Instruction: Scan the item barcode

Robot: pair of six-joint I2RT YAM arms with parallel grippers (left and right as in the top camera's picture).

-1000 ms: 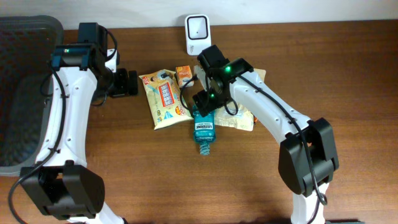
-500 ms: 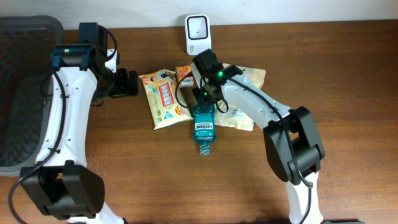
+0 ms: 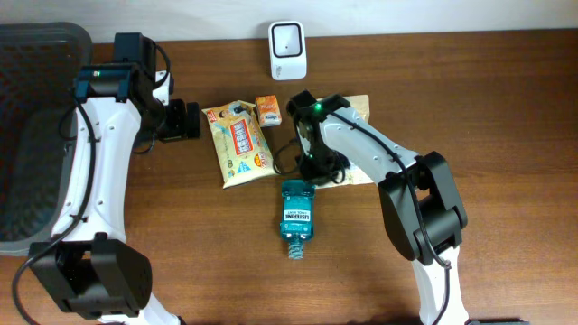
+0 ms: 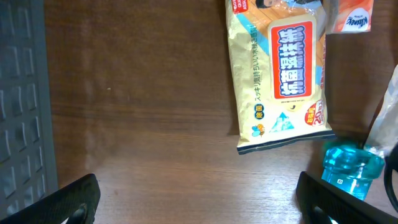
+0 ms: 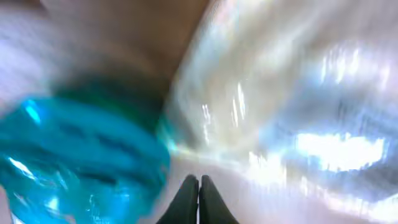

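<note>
Right jaws are pressed shut on nothing. The bottle (image 3: 296, 215) lies on the table (image 3: 506, 108) just beside them. It looks stiff, slick and liquid-heavy, so it is probably best gripped across its body. Left jaws gape wide, empty, well apart.

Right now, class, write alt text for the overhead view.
The right gripper, shut, reaches down beside a blue bottle lying on a wooden table. The left gripper hangs open beside a yellow packet; a white scanner stands behind.

Even light overhead, right wrist view smeared (bright glare)
</note>
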